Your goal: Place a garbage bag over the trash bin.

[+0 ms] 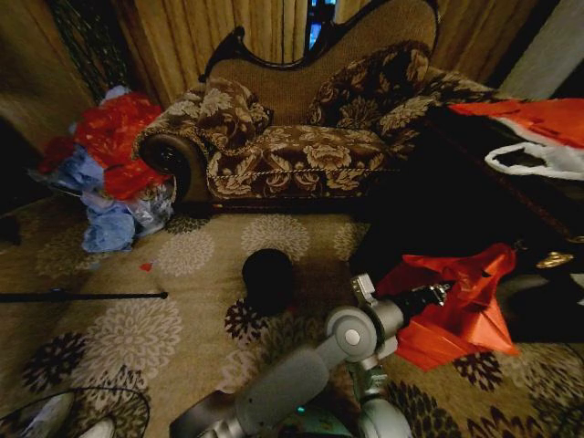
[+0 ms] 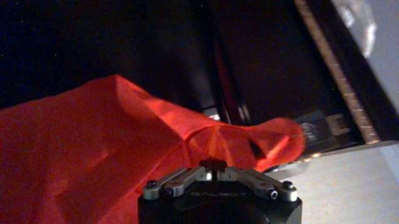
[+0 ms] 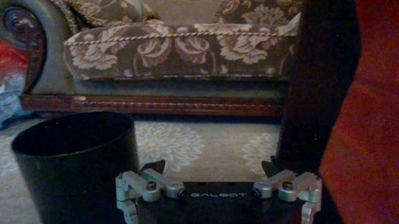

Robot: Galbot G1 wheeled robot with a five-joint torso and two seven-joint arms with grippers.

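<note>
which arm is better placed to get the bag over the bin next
Probably left: the left gripper is shut just in front of the garbage bag. The right gripper hangs open beside the trash bin, holding nothing.

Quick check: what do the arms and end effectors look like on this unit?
Grey rounded arm links with round joint caps in the head view. Each end effector, left and right, has a black body marked GALBOT in pale letters, with silver metal finger linkages and dark screws.

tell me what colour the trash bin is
Plain black: the trash bin shows best in the right wrist view, standing on the floral carpet.
</note>
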